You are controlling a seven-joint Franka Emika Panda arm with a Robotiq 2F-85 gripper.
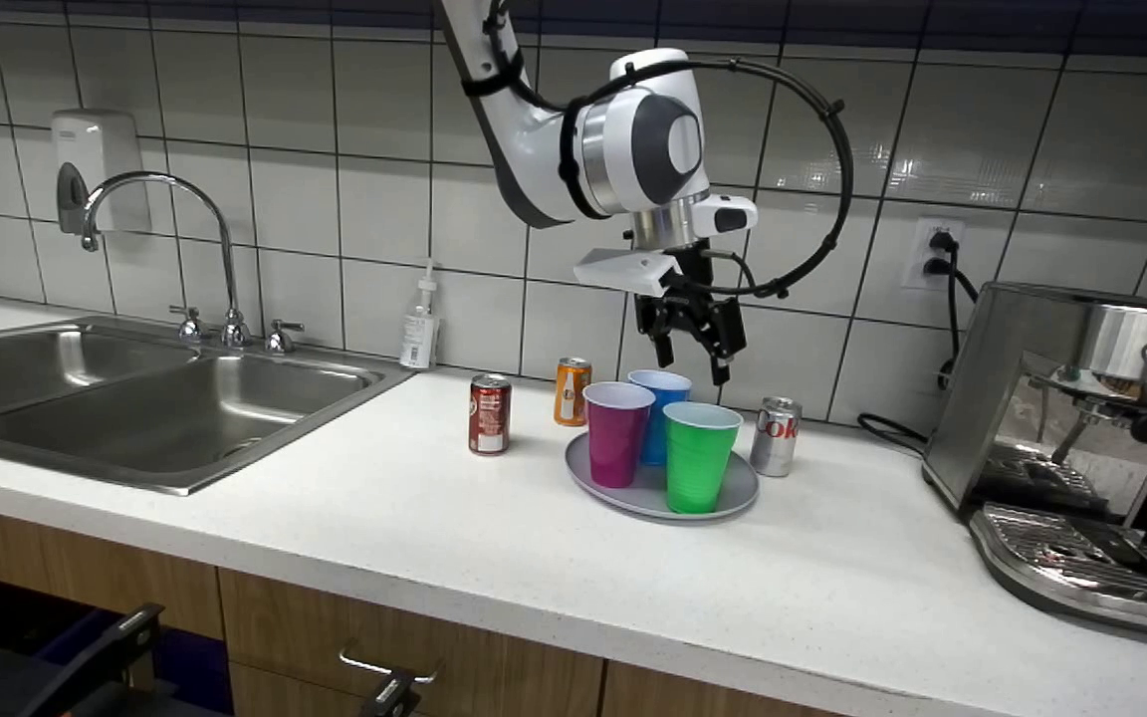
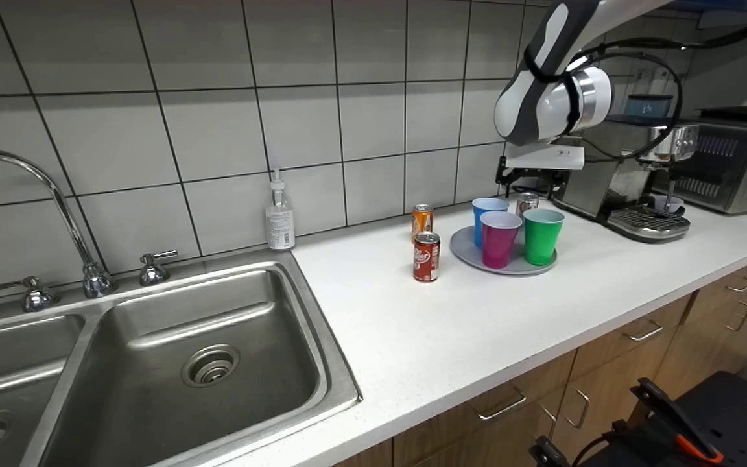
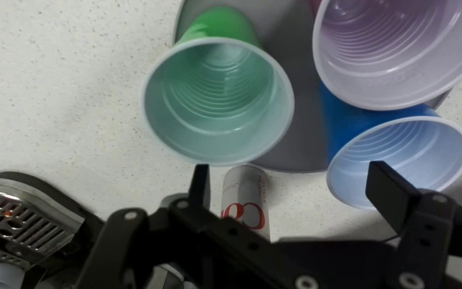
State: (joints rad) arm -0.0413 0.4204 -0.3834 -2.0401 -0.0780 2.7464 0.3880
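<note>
With the fingers (image 3: 393, 196) spread wide and empty, the green cup (image 1: 701, 458), blue cup (image 1: 659, 420) and purple cup (image 1: 617, 448) are already set on the plate (image 1: 648, 495), centre-right of an exterior view, the silver can (image 1: 777, 436) left alongside.

The white countertop (image 1: 414, 528) carries a gray plate (image 1: 645, 499), three cans (image 1: 489, 414) and a coffee machine (image 1: 1051, 428).
</note>
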